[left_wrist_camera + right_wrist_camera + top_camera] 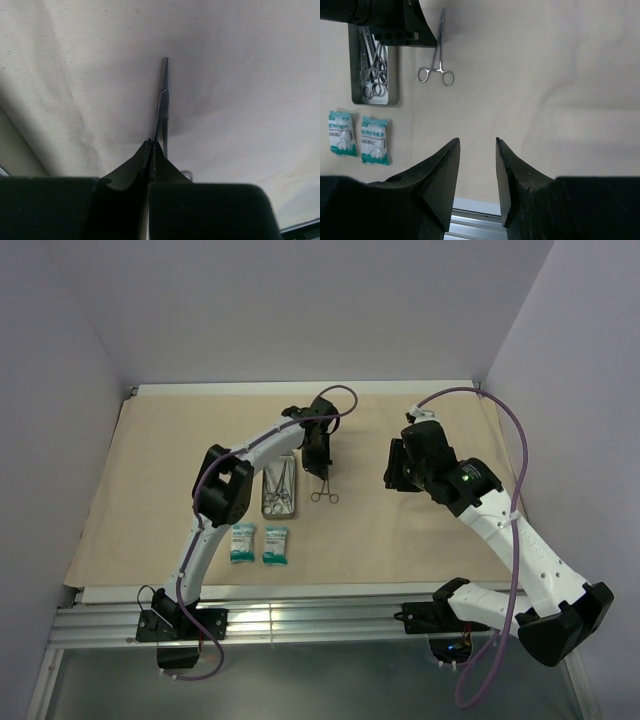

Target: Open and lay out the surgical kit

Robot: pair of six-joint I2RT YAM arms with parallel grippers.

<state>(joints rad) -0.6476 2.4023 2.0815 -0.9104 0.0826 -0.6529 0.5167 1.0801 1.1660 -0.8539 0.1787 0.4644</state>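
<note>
The tan drape (430,530) is spread flat over the table. On it stands the grey tray (279,514), also seen in the right wrist view (374,102), with ring-handled instruments (374,75) lying in it. Two teal-white packets (243,542) (275,543) lie side by side in front of the tray. To the right of the tray my left gripper (320,455) (151,142) is shut on silver ring-handled forceps (162,105) (437,55), low over the drape. My right gripper (477,141) (398,468) hangs open and empty over bare drape further right.
Purple-grey walls close in the back and both sides. The drape's front edge ends at a metal rail (300,620) where the arm bases are bolted.
</note>
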